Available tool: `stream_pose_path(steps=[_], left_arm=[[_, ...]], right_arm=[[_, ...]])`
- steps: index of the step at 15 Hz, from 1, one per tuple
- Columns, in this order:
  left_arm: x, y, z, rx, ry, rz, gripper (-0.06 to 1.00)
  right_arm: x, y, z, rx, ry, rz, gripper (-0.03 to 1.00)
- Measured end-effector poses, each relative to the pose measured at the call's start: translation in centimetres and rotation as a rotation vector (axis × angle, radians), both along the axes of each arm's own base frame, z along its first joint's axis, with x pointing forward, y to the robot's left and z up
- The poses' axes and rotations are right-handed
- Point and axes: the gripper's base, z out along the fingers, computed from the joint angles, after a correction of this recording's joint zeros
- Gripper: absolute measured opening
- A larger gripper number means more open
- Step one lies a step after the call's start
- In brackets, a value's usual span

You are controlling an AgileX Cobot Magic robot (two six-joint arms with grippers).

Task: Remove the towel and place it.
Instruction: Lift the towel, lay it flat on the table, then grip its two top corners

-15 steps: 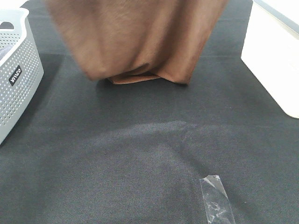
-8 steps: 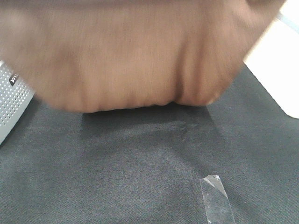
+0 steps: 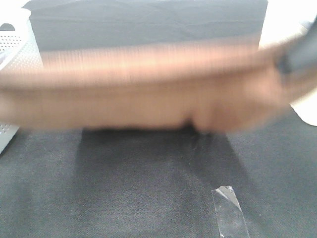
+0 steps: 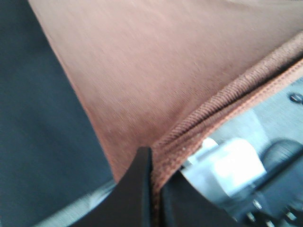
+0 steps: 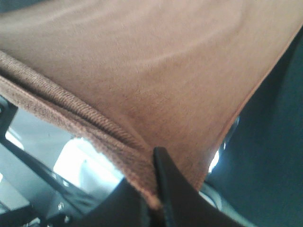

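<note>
The towel [image 3: 143, 91], a brown cloth, is stretched wide across the exterior view, blurred by motion, held above the black table. A dark shape at its right end is my right gripper [image 3: 297, 57], blurred. In the left wrist view my left gripper [image 4: 154, 177] is shut on the towel's stitched edge [image 4: 227, 104], and the cloth [image 4: 142, 61] spreads away from it. In the right wrist view my right gripper [image 5: 154, 184] is shut on the towel's stitched edge [image 5: 71, 113] at a corner. The left gripper is hidden in the exterior view.
A white perforated basket [image 3: 15, 54] stands at the left edge of the black table cloth [image 3: 148, 188]. A white box [image 3: 302, 104] is at the right edge. A strip of clear tape [image 3: 229, 210] lies on the cloth at the front right.
The towel has gone from hanging bunched at the back to being spread wide and swung forward and lower over the table. The back of the table now shows above it.
</note>
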Motion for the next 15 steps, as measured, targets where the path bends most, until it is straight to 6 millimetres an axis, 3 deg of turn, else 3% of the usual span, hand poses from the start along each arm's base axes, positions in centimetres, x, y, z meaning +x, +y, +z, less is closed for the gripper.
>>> stream_pose_path(steps=[3, 9, 11, 15], left_arm=[[-1.1, -0.4, -4.2, -0.051, 0.176, 0.004, 0.00], [-3.5, -0.8, -9.5, -0.145, 0.431, 0.040, 0.00], [-4.1, -0.9, -11.0, -0.151, 0.512, 0.052, 0.00], [-3.1, -1.2, -12.8, -0.115, 0.640, 0.073, 0.00]], right_arm=[[-0.7, -0.4, -3.7, -0.061, 0.116, 0.002, 0.00], [-3.4, -1.3, -9.8, -0.131, 0.329, 0.021, 0.00], [-4.0, -1.4, -10.6, -0.126, 0.365, 0.028, 0.00], [-3.4, -1.2, -11.5, -0.144, 0.421, 0.041, 0.00]])
